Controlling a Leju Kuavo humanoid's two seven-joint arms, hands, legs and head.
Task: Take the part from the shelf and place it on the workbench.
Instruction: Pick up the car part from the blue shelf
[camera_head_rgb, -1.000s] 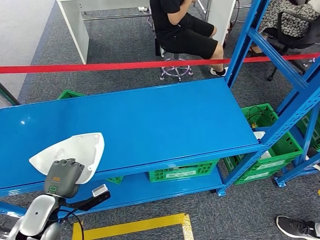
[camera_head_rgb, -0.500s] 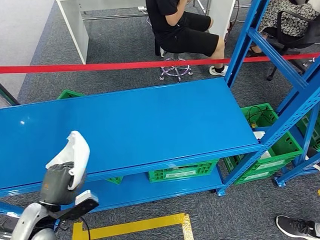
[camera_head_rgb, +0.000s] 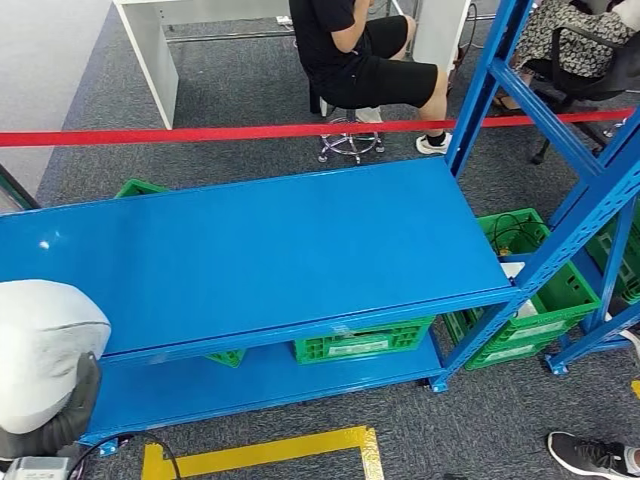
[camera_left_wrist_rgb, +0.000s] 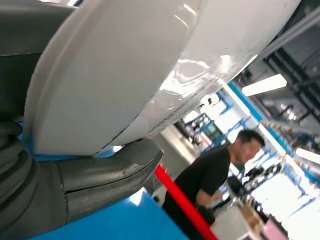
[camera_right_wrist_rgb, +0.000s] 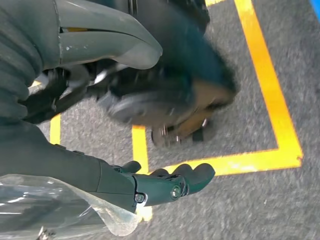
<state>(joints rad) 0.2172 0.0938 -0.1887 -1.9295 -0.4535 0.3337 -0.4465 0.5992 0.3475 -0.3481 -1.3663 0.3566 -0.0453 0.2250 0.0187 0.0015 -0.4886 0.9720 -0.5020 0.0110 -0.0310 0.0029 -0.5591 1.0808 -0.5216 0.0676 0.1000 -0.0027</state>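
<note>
White part (camera_head_rgb: 45, 345) sits at the lower left of the head view, in front of the blue shelf's (camera_head_rgb: 256, 250) front edge and off its top board, held by the left hand (camera_head_rgb: 64, 415), whose dark fingers show just under it; from the left wrist view the same part (camera_left_wrist_rgb: 124, 65) lies pressed against the hand (camera_left_wrist_rgb: 56, 185), a thick grey thumb (camera_left_wrist_rgb: 113, 167) running along its underside, so that hand grips the part; right hand (camera_right_wrist_rgb: 113, 150) hangs above grey carpet (camera_right_wrist_rgb: 245, 195) crossed by yellow floor tape (camera_right_wrist_rgb: 271, 110), its fingers (camera_right_wrist_rgb: 177, 182) extended and apart with nothing between them, a crumpled clear plastic film (camera_right_wrist_rgb: 49, 205) beside the wrist; green crates (camera_head_rgb: 366, 343) stand on the shelf's lower board and more (camera_head_rgb: 551, 300) behind the blue upright at the right; a red barrier tape (camera_head_rgb: 226, 132) runs across behind the shelf; beyond it a person in black (camera_head_rgb: 362, 60) sits on a stool (camera_head_rgb: 351, 140); a shoe (camera_head_rgb: 589, 455) rests on the carpet at the lower right.
</note>
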